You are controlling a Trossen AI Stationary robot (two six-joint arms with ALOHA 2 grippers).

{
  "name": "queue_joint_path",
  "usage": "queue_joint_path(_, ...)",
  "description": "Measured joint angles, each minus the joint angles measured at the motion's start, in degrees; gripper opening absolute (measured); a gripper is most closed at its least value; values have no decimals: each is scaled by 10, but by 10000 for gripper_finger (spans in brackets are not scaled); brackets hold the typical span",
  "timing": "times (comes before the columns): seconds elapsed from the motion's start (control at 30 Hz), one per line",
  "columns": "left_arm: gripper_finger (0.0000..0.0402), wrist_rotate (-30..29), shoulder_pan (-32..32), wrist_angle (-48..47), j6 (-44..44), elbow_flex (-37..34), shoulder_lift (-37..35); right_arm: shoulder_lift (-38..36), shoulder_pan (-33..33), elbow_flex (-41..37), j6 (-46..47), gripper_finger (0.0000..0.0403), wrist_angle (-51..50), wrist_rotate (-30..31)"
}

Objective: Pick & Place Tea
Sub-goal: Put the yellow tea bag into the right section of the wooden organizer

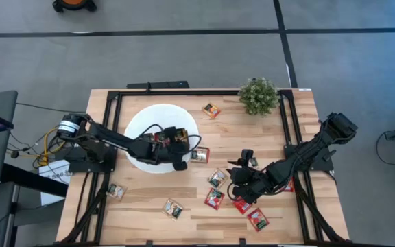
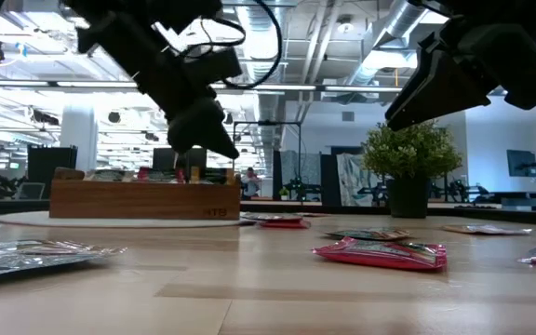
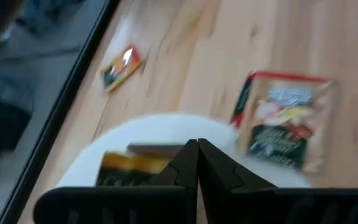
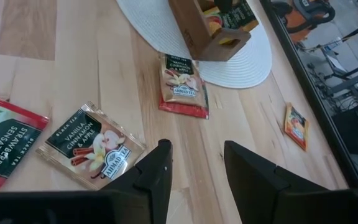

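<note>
Sachets of tea, small flat squares in red (image 1: 214, 199), white-and-green (image 1: 217, 178) and orange-yellow (image 1: 211, 110), are scattered over the pale wooden surface (image 1: 149, 206). The left gripper (image 1: 179, 145), fingers pressed together, is held above the brown wooden tray (image 4: 205, 30) on the white round disc (image 1: 142, 120). The right gripper (image 1: 237, 180) is held with fingers apart and empty over the white-and-green sachet.

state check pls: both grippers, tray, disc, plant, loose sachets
left gripper: shut, empty, over the white disc.
right gripper: open, empty, above bare table near a vanilla sachet.
wooden tray: upright on the disc, sachets already inside.
white disc: flat on the table; two stacked sachets lie at its edge.
potted plant: upright, at the table's far side.
loose sachets: flat, scattered on the table.
</note>
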Motion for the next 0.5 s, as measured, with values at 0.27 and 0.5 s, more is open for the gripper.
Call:
queue_joint_path(0.27, 0, 63, 53, -118, -65, 22, 1, 0, 0, 0, 0, 138, 5, 0)
queue_joint_path(0.5, 0, 115, 81, -119, -65, 22, 15, 0, 0, 0, 0, 137, 6, 0)
